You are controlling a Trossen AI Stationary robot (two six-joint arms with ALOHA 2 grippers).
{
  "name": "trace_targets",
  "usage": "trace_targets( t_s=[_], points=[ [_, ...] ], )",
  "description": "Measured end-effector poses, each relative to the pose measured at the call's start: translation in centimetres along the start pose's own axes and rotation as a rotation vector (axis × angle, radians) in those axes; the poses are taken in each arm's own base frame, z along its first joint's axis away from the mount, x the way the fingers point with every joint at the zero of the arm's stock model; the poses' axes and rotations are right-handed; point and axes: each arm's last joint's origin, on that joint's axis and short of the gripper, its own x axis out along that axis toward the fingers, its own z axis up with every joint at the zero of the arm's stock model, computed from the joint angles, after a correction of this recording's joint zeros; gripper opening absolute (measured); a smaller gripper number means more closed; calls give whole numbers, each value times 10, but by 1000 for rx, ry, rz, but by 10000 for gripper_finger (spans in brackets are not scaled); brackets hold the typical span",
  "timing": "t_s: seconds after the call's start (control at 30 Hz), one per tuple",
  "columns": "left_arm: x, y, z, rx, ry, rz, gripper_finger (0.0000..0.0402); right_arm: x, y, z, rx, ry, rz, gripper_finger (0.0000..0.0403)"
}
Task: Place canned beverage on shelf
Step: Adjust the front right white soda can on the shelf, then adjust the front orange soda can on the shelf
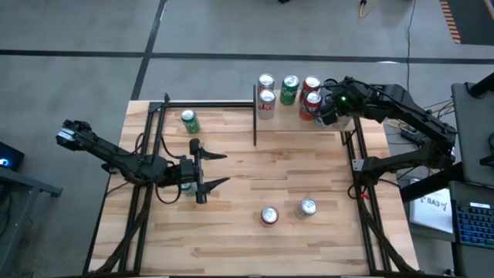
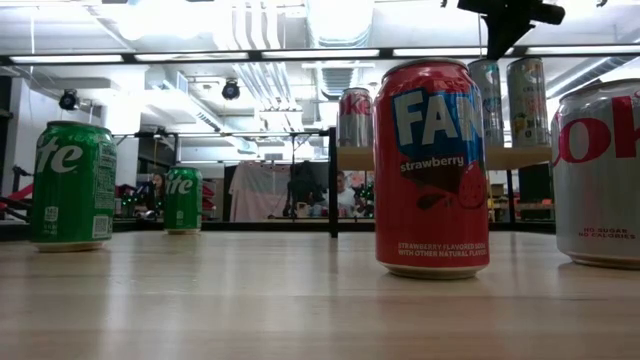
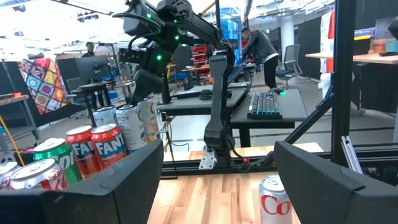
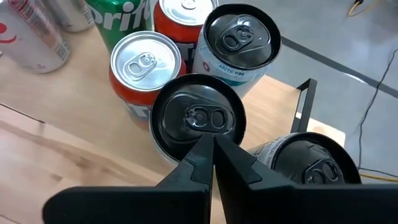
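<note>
The shelf [image 1: 284, 117] is a light wood board with black posts at the table's far right. Several cans stand on it: silver, green Sprite [image 1: 290, 89], red Fanta [image 1: 311, 85] and black-topped ones [image 4: 198, 117]. My right gripper [image 4: 214, 142] is shut and empty, pointing down over a black-topped can near the shelf's right end; it also shows in the high view [image 1: 327, 110]. My left gripper [image 1: 219, 170] is open and empty, high over the table's left middle, pointing right. My right gripper's shut fingertips [image 4: 205, 152] stand right over the near rim of the black can top [image 4: 198, 117], coming from above. I cannot tell whether they touch it. The can stands upright on the shelf.
On the table stand a red Fanta strawberry can [image 1: 269, 215], a silver Diet Coke can [image 1: 307, 207], a green Sprite can [image 1: 190, 121] at the far left and another [image 1: 187, 189] beside my left arm. Black frame rails run along both table sides.
</note>
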Motion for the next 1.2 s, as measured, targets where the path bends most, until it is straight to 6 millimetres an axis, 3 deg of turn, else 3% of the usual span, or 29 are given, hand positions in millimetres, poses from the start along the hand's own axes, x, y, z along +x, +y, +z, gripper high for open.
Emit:
trace_targets(
  t_s=[0.6, 0.83, 0.97, 1.2],
  points=[
    [3, -2, 0, 20, -24, 6, 291, -29, -6, 8, -9, -66, 64, 9],
    [4, 0, 7, 38, -91, 27, 291, -30, -6, 11, -107, -115, 35, 9],
    [5, 9, 11, 34, -121, 152, 291, -30, -3, 16, -137, -164, 46, 9],
    [14, 39, 10, 171, -101, 281, 291, -28, 9, 35, -223, -338, 84, 9]
  ],
)
